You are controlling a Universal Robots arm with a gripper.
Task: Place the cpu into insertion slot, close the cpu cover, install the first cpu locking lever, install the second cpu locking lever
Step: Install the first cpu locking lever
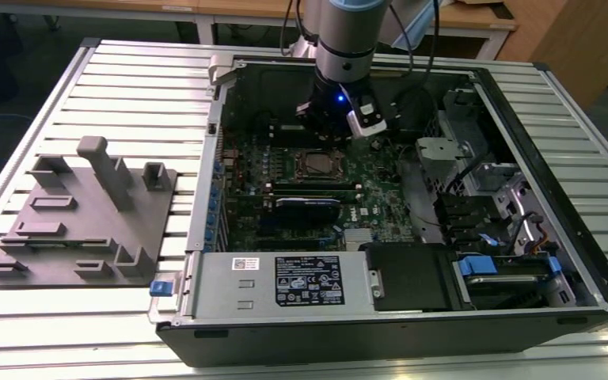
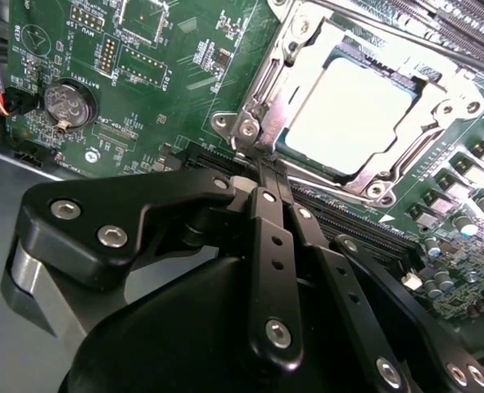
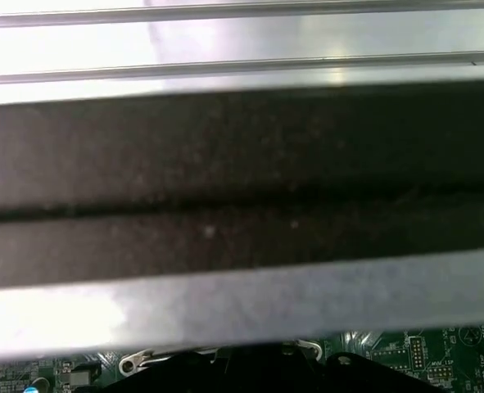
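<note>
The hand (image 2: 262, 176), fingers pressed together and holding nothing, has its tip at the edge of the cpu cover (image 2: 262, 98) — the frame lies down over the cpu (image 2: 348, 110), which sits in the insertion slot (image 1: 315, 165) (inside the open computer case (image 1: 557, 119) on the slatted worktop (image 1: 135, 71)). A likely risk — the narrow tip slipping off the metal and scraping the green board (image 2: 168, 74).

A slatted metal table with two things on it

The table (image 1: 124, 79) is made of long silver slats. An open black computer case (image 1: 389, 317) lies on its side towards the exterior view's right edge, and a grey fixture plate (image 1: 82, 229) with upright blocks lies near the opposite edge, just beside the case.
</note>
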